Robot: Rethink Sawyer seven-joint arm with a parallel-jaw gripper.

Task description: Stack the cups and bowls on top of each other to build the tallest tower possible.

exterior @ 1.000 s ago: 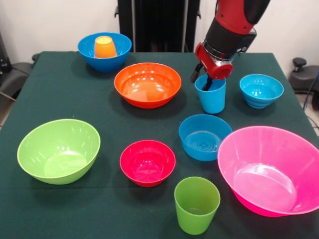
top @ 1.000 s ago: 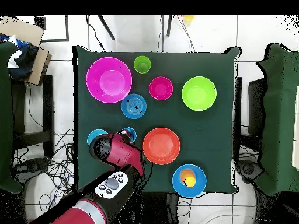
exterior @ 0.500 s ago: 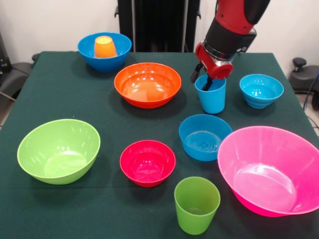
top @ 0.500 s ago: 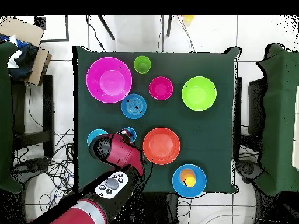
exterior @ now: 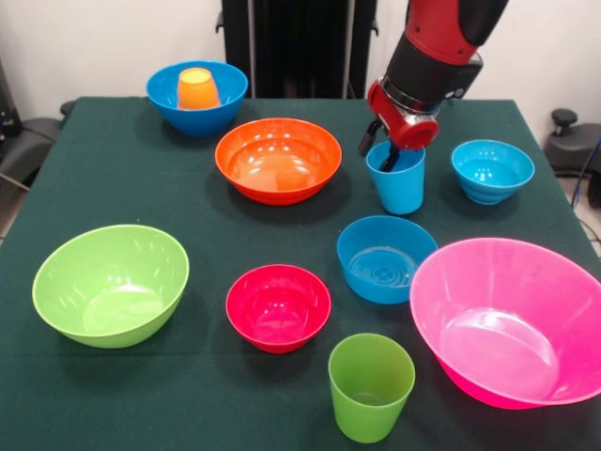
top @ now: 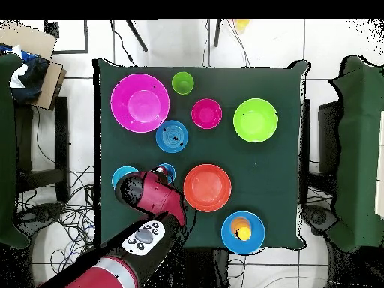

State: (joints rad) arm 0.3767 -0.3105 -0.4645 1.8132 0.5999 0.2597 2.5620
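Between the orange bowl [exterior: 278, 158] and small turquoise bowl [exterior: 492, 170], with bare cloth around, my gripper [exterior: 384, 151] straddled the light blue cup's [exterior: 398, 184] rim, one finger inside, one outside.

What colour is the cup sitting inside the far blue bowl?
Orange cup, clearest in the front view.

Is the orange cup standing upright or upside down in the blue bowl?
Upside down. The orange cup rests inside the large blue bowl, narrow end up and wide end down.
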